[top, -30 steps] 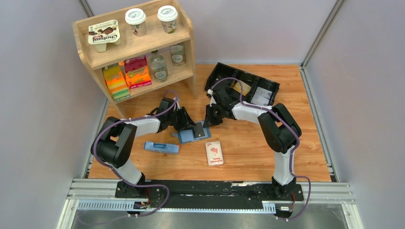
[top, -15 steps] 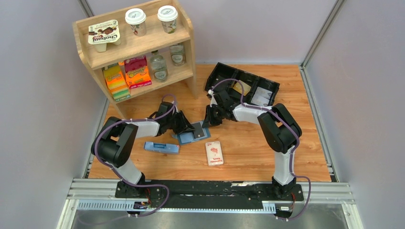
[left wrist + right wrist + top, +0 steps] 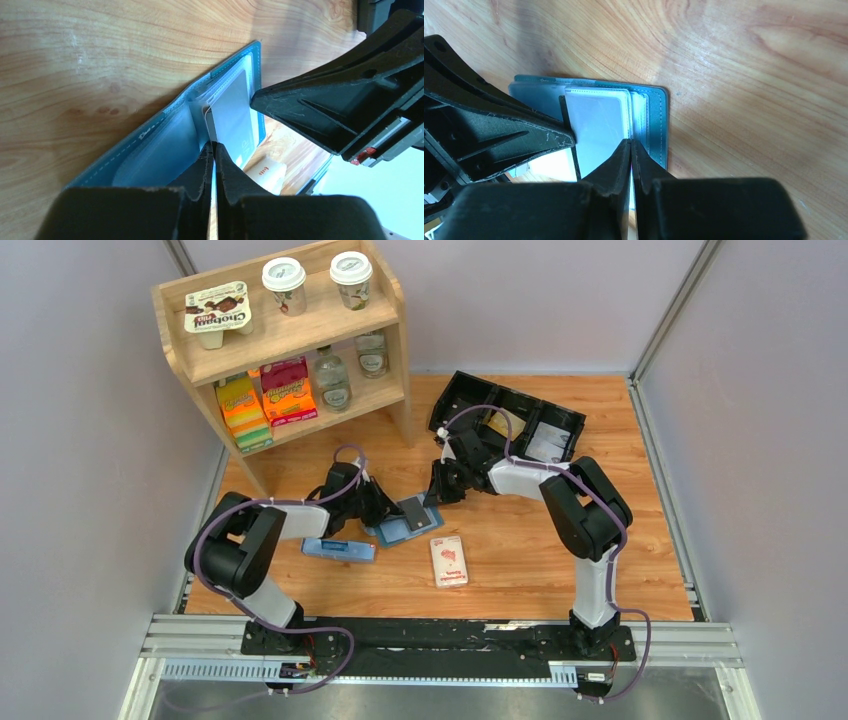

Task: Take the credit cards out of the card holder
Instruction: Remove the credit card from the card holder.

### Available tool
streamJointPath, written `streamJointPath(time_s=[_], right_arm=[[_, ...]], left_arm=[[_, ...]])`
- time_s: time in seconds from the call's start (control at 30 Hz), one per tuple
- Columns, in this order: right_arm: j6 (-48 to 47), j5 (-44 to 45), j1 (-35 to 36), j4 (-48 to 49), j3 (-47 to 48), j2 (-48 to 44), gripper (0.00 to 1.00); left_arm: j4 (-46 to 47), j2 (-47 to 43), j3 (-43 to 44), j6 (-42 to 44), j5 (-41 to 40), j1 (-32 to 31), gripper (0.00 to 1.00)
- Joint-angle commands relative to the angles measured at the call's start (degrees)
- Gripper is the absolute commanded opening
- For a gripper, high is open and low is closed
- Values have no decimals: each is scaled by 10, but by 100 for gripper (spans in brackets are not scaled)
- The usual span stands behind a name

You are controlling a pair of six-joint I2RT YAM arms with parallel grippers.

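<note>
The light blue card holder [image 3: 396, 530] lies open on the wooden table between both arms. A dark grey credit card [image 3: 413, 510] pokes out of it, tilted. My left gripper [image 3: 387, 512] comes in from the left. In the left wrist view its jaws [image 3: 212, 146] are shut on the thin edge of that card [image 3: 231, 112], over the holder's clear slots [image 3: 150, 150]. My right gripper [image 3: 436, 496] comes in from the right. Its jaws [image 3: 630, 142] are shut on the holder's stitched side [image 3: 659, 120], beside the card [image 3: 599, 122]. No tan-gold card shows in the holder.
A narrow pale blue box [image 3: 339, 549] lies left of the holder and a white pack with a red picture [image 3: 449, 560] lies in front of it. A wooden shelf [image 3: 395, 390] with cups and bottles stands back left. A black divided tray [image 3: 510, 415] sits behind the right arm.
My left gripper's jaws have closed on the card's edge and its wrist has shifted slightly left. The right arm has stayed still.
</note>
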Motion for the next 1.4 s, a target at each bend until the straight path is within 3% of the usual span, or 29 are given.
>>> streamJointPath(time_s=[0.0,0.47,0.57,0.8,0.97,1.1,1.3,1.37], right_arm=[[-9,57,2,-34,-27,33,8],[-3,66,-4,-33,-31,38,7],[-1,67,-6,-33,-33,38,7],[3,63,-8,-28,-31,37,6],[7,55,-8,-25,-30,40,7],[8,55,-8,-24,-33,36,7],[11,50,-8,-20,-32,38,7],[11,51,-8,-20,-32,38,7]], left_arm=[[23,-33,-22,-4,5,2,5],[38,-55,-50,-5,16,9,7],[24,-65,-54,-3,13,14,1],[-5,-77,-63,13,3,27,0],[38,-29,-55,-8,38,27,23],[60,-13,-60,-23,36,26,35],[98,13,-64,-41,40,26,38],[107,19,-65,-46,43,26,34]])
